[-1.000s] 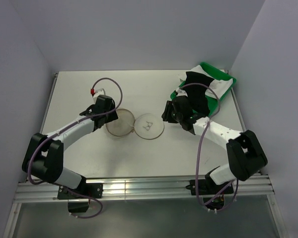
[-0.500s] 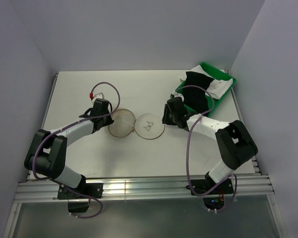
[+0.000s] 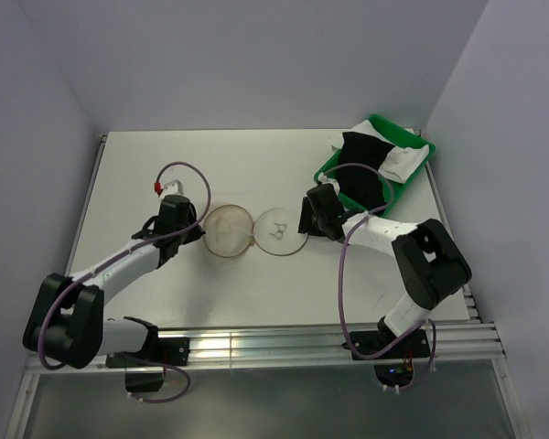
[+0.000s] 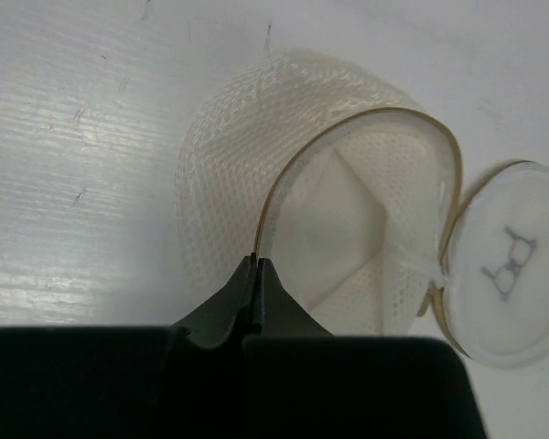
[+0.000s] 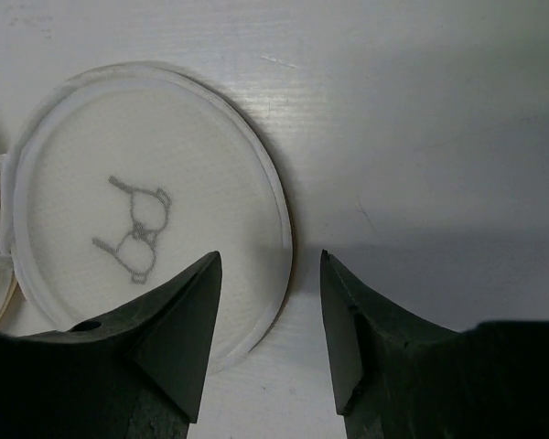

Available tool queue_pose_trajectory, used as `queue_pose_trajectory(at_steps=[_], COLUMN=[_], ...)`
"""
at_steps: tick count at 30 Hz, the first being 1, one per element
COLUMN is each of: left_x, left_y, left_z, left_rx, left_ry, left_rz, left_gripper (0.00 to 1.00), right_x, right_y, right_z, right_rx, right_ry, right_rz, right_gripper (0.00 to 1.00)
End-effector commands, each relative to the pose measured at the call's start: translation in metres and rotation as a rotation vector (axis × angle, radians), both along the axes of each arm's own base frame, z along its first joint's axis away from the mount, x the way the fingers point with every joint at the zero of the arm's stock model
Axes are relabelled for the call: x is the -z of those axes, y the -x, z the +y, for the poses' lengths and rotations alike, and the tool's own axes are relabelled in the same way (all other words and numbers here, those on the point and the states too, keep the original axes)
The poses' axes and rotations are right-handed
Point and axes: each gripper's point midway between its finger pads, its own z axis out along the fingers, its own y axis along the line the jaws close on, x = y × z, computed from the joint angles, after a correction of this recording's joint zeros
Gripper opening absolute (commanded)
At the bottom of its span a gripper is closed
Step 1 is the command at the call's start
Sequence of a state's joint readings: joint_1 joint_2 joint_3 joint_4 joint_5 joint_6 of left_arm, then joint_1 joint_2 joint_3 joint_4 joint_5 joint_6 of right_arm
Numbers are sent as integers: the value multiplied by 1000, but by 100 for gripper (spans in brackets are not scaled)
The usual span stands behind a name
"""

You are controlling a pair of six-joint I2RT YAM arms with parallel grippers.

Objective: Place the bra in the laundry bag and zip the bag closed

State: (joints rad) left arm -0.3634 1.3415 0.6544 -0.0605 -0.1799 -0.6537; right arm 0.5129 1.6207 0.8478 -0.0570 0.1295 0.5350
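Left gripper (image 4: 256, 261) (image 3: 194, 233): jaws pressed together, pinching the tan rim of the laundry bag (image 4: 220, 183) (image 3: 227, 230) at its left edge. Nothing else is in the pinch.

Right gripper (image 5: 270, 261) (image 3: 306, 219): jaws spread partway and holding nothing. The fingertips sit on either side of the right edge of the bag's lid (image 5: 137, 183) (image 3: 282, 231), low over the tabletop (image 3: 256, 165). Can't tell whether they touch the lid.

Changes over the last second:
- The left arm has pulled back toward its base, with its elbow now nearer the near-left corner. The bag came with it and has shifted slightly right.
- The right gripper has come down at the lid's edge, and that arm's elbow has folded in closer.
- The lid has nudged slightly right.

Bag pose:
- It is unzipped, mid-tabletop between the two grippers.
- The mouth faces up. In the left wrist view the pinched side of the rim looks raised off the mesh.
- The lid is flipped out flat to the right with its bra pictogram up, joined to the body at the bag's right side.
- The long axis of body plus lid runs left-right across the tabletop.

The bra (image 3: 361, 146) is not in the bag. It lies as black fabric in the green tray at the far-right corner, among white cloths (image 3: 403, 163), well apart from the bag.
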Motion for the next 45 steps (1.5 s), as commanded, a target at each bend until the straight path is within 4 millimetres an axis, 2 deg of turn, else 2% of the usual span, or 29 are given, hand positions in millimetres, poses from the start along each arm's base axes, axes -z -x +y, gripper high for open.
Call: queue_pose_trajectory(at_steps=[1, 2, 5, 7, 8, 9, 10, 12, 13, 14, 17, 18, 20, 21, 22, 23, 24, 25, 26, 28, 29, 30, 31, 32, 33, 34, 35, 39, 45], left_x=[-34, -35, -54, -67, -72, -82, -87, -104, -112, -119, -144, -157, -171, -180, -183, -188, -189, -189, -188, -186, -185, -183, -178, -174, -167, -163, -159, -154, -150], left_y=[-5, -2, -1, 2, 2, 5, 6, 10, 13, 14, 25, 27, 37, 44, 49, 55, 59, 66, 69, 79, 81, 85, 88, 89, 89, 88, 88, 89, 92], left_z=[2, 4, 8, 5, 2, 0, -4, -9, -17, -21, -41, -46, -64, -74, -80, -87, -92, -101, -104, -113, -116, -119, -121, -122, -121, -121, -121, -122, -125], left_rx=[-43, -55, -79, -69, -60, -52, -36, -10, 28, 52, 163, 190, 283, 324, 354, 388, 412, 443, 460, 504, 516, 539, 550, 552, 550, 547, 544, 556, 572], left_ry=[58, 63, 80, 117, 135, 159, 182, 213, 234, 247, 297, 317, 350, 371, 382, 401, 412, 434, 444, 479, 492, 504, 513, 511, 504, 500, 494, 493, 507], left_rz=[-126, -130, -181, -210, -223, -248, -255, -296, -310, -325, -378, -417, -438, -455, -460, -468, -471, -476, -476, -481, -482, -477, -469, -461, -450, -445, -438, -434, -427], left_gripper=[0, 0, 0, 0, 0, 1, 17, 34, 44, 48, 51, 52, 52, 52, 52, 52, 52, 52, 52, 51, 51, 51, 51, 51, 51, 51, 51, 51, 50], right_x=[4, 2, -3, -16, -26, -42, -51, -78, -84, -97, -115, -114, -125, -116, -123, -112, -110, -117, -108, -105, -102, -99, -109, -90, -86, -92, -76, -62, -49], right_y=[7, 10, 24, 26, 20, 12, 7, -10, -17, -31, -54, -64, -81, -89, -98, -105, -110, -119, -126, -137, -151, -157, -166, -171, -175, -181, -182, -185, -182], right_z=[5, 10, 19, 19, 18, 9, 5, -9, -15, -30, -59, -84, -108, -130, -142, -152, -171, -182, -192, -218, -238, -247, -260, -271, -279, -285, -294, -309, -313], right_rx=[0, -20, -53, -64, -57, -28, -14, 26, 43, 82, 168, 242, 308, 362, 399, 426, 472, 504, 536, 604, 653, 673, 701, 733, 752, 770, 792, 830, 829], right_ry=[-24, -49, -91, -104, -99, -76, -66, -71, -75, -82, -64, -30, -13, 11, 28, 48, 58, 64, 77, 94, 98, 102, 104, 139, 155, 164, 177, 204, 251], right_rz=[3, 8, 13, -6, -31, -83, -103, -155, -166, -192, -231, -234, -257, -232, -240, -214, -206, -221, -201, -188, -186, -175, -176, -136, -123, -126, -95, -62, -24], right_gripper=[54, 53, 50, 50, 51, 55, 59, 66, 66, 67, 65, 60, 54, 50, 48, 47, 47, 47, 47, 47, 47, 46, 46, 46, 46, 46, 47, 55, 64])
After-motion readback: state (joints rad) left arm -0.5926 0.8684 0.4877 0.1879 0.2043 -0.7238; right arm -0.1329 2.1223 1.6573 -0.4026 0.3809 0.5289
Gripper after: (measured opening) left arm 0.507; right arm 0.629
